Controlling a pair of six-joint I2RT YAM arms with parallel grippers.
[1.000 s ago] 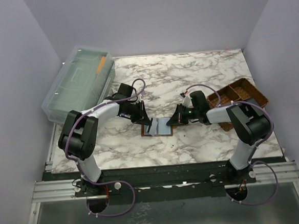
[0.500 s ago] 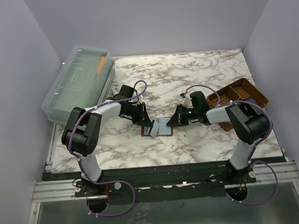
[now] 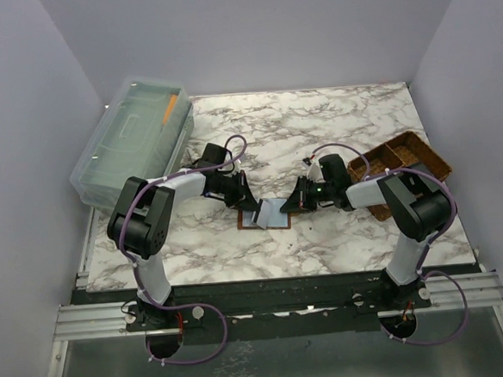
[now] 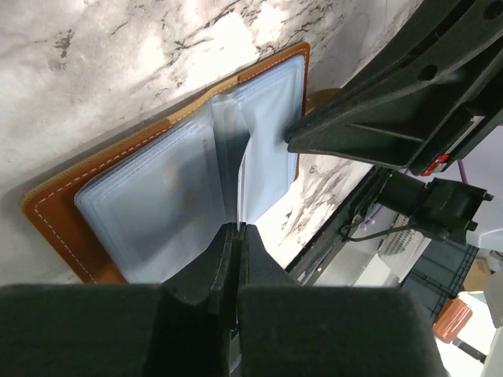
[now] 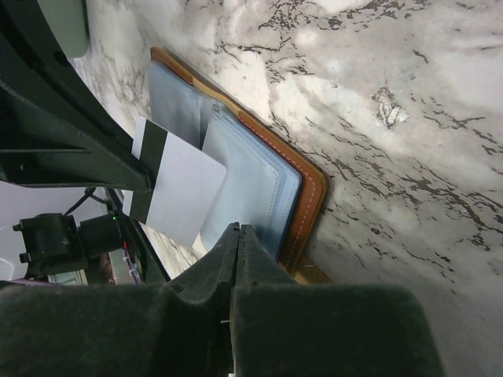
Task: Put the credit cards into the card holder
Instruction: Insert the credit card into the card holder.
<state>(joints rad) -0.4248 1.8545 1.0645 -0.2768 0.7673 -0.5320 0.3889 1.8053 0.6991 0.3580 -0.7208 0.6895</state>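
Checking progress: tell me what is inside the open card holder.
Grey-blue sleeves inside the card holder; one card is held over them. Sleeve contents cannot be seen.

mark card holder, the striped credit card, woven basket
card holder (image 5: 311,184): right wrist view, tan leather border at its corner.
credit card (image 5: 181,196): right wrist view, pale face beside the dark stripe.
basket (image 3: 433,152): top view, right rim.

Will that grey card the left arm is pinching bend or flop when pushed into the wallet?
Probably stiff: the card juts flat and straight from the left end effector, pinched at one edge, without sag. Likely light and slippery, being thin and smooth. The clear sleeves of the card holder look floppier and may buckle first.
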